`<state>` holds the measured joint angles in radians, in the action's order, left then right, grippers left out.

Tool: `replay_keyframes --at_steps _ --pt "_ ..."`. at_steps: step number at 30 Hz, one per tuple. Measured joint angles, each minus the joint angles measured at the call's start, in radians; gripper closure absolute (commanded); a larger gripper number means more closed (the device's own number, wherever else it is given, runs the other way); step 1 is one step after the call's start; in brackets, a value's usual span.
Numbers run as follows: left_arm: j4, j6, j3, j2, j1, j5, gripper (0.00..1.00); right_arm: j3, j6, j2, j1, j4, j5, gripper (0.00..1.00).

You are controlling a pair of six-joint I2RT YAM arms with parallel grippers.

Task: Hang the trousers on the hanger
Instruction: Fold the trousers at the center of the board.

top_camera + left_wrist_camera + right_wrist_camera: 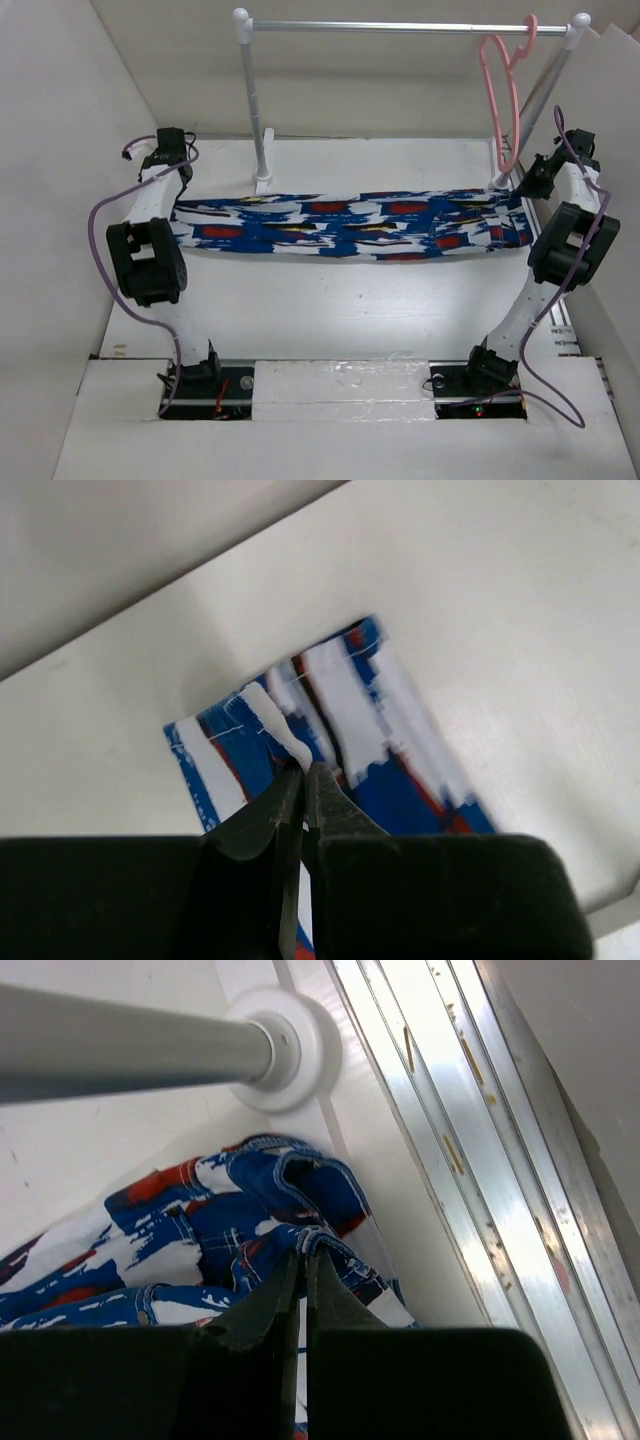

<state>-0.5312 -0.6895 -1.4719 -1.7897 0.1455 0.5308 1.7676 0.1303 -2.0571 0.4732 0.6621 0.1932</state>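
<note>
The trousers (pixel 350 226), blue print with white, red and black patches, stretch as a long folded band across the table between both arms. My left gripper (pixel 180 196) is shut on the leg-cuff end; in the left wrist view the jaws (pixel 304 770) pinch a fold of that fabric (pixel 340 720). My right gripper (pixel 522 190) is shut on the waistband end; in the right wrist view it (pixel 303 1256) pinches the stitched edge (pixel 290 1185). The pink hanger (pixel 503 90) hangs by its hook from the right end of the rail, just behind the right gripper.
A silver rail (pixel 400 27) on white posts (pixel 255 100) spans the back; its right post base (pixel 285 1050) is close to the waistband. An aluminium track (pixel 470 1130) runs along the right edge. White walls close in on both sides.
</note>
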Motion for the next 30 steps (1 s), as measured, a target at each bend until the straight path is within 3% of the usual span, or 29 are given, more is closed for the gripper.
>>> replay_keyframes --at_steps 3,5,6,8,9,10,12,15,18,19,20,21,26,28,29,30 --pt "-0.009 0.010 -0.165 -0.141 -0.018 0.024 1.00 0.025 0.018 -0.036 -0.006 -0.032 0.011 1.00" --pt "-0.005 0.019 -0.233 -0.205 -0.024 0.029 0.96 0.025 0.033 -0.047 -0.009 -0.047 0.016 0.88" --pt "-0.005 0.027 -0.257 -0.230 -0.026 0.028 0.93 0.025 0.040 -0.050 -0.010 -0.051 0.016 0.70" --pt "-0.019 0.045 -0.309 -0.282 -0.026 0.027 0.58 0.025 0.050 -0.051 -0.012 -0.069 0.015 0.55" --pt "-0.030 0.057 -0.341 -0.309 -0.024 0.027 0.48 0.025 0.051 -0.051 -0.012 -0.088 0.011 0.45" --pt "-0.040 0.066 -0.374 -0.333 -0.021 0.025 0.35 0.024 0.053 -0.051 -0.010 -0.107 0.013 0.40" --pt "-0.046 0.080 -0.409 -0.359 -0.019 0.023 0.29 0.009 0.049 -0.044 -0.003 -0.148 0.023 0.35" --pt "-0.049 0.092 -0.392 -0.345 -0.011 0.027 0.29 -0.089 0.048 0.014 0.008 -0.201 0.051 0.34" --pt "-0.023 0.090 -0.227 -0.232 -0.003 0.023 0.30 -0.239 0.045 0.132 0.021 -0.238 0.079 0.38" --pt "-0.016 0.088 -0.157 -0.172 0.003 0.016 0.32 -0.289 0.046 0.177 0.026 -0.262 0.087 0.48" --pt "0.001 0.082 -0.086 -0.109 0.011 0.001 0.33 -0.343 0.043 0.230 0.029 -0.288 0.093 0.84" --pt "0.007 0.075 -0.023 -0.048 0.021 -0.015 0.35 -0.393 0.042 0.287 0.031 -0.300 0.097 1.00" --pt "0.054 0.031 0.224 0.179 0.085 -0.140 0.34 -0.612 0.066 0.534 0.024 -0.420 0.131 0.98" --pt "0.071 0.017 0.268 0.176 0.101 -0.194 0.33 -0.704 0.083 0.601 0.023 -0.462 0.148 0.80" --pt "0.077 0.011 0.278 0.159 0.104 -0.222 0.32 -0.741 0.092 0.621 0.023 -0.474 0.156 0.63" --pt "0.085 0.007 0.286 0.135 0.105 -0.251 0.32 -0.781 0.101 0.636 0.023 -0.491 0.167 0.55"
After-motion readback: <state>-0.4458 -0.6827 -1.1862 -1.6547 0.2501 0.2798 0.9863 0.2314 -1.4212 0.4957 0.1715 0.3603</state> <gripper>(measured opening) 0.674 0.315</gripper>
